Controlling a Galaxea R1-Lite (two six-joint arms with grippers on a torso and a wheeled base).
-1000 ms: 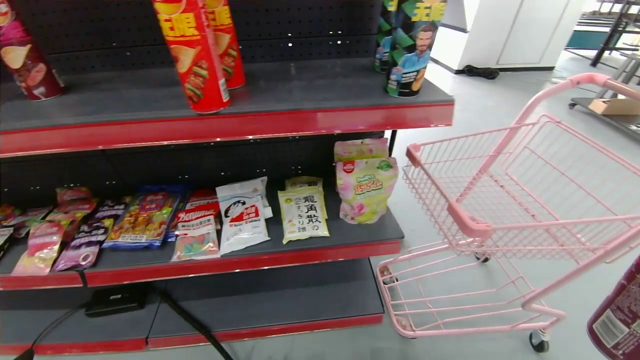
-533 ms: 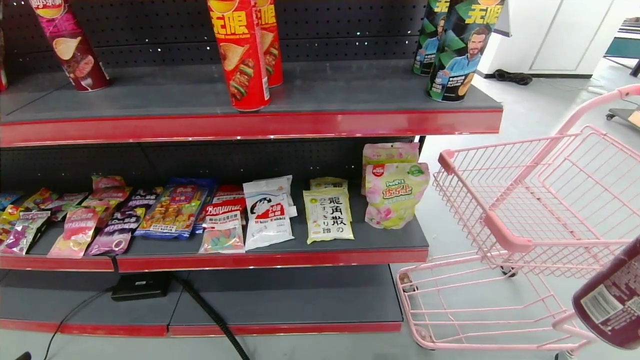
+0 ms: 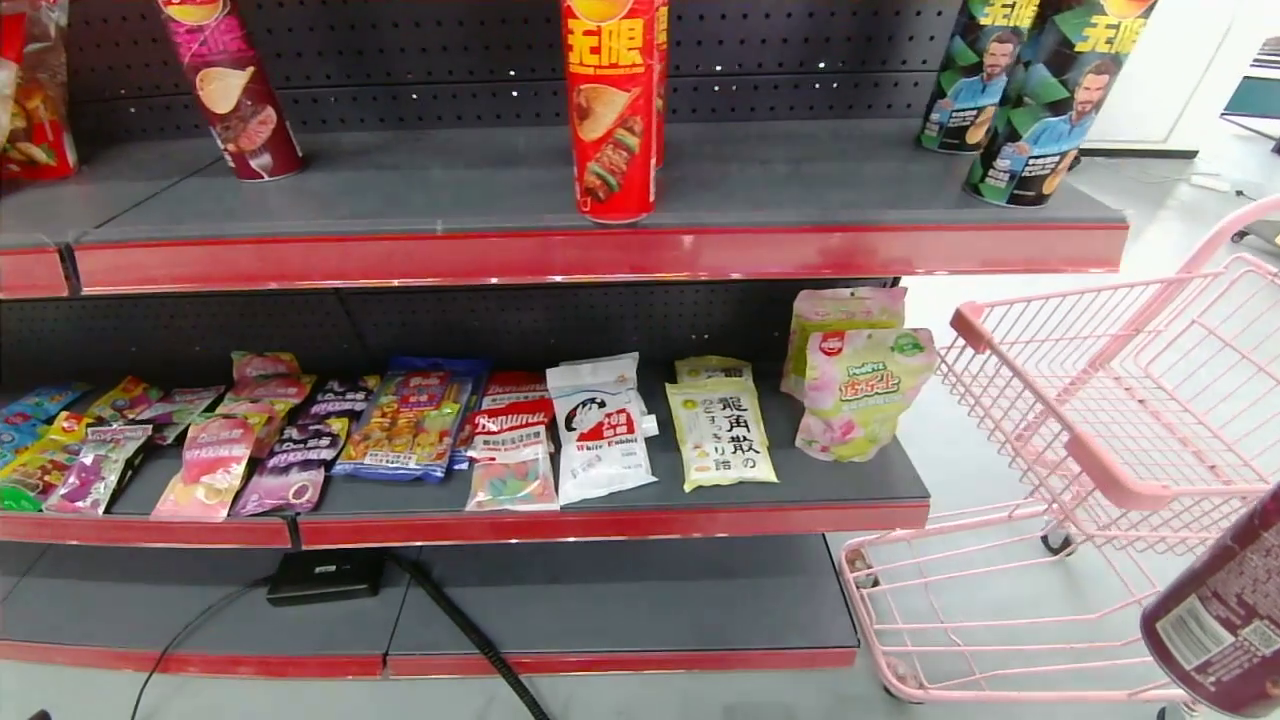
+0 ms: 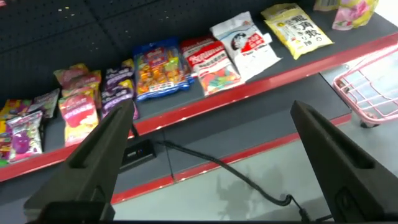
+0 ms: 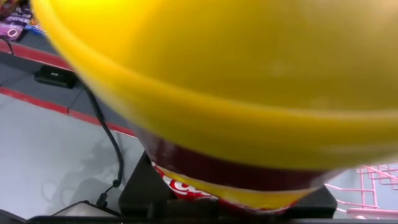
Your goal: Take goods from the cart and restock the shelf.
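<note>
Red-edged shelf boards (image 3: 600, 255) carry upright chip tubes (image 3: 610, 110) above and flat snack bags (image 3: 600, 440) below, with the pink wire cart (image 3: 1105, 485) just beside their right end. Before the cart, a maroon chip can (image 3: 1215, 620) hangs tilted, clamped in the right gripper (image 5: 230, 199); the left gripper (image 4: 211, 149) hovers near the lower boards, fingers spread wide, grasping nothing.

Shelf (image 3: 400, 190) boards matt, front edge glossy red; cart (image 3: 1110, 480) pink coated wire; snack bags (image 3: 600, 440) glossy plastic; can (image 3: 1220, 620) I hold glossy, yellow plastic lid (image 5: 217, 74)
</note>
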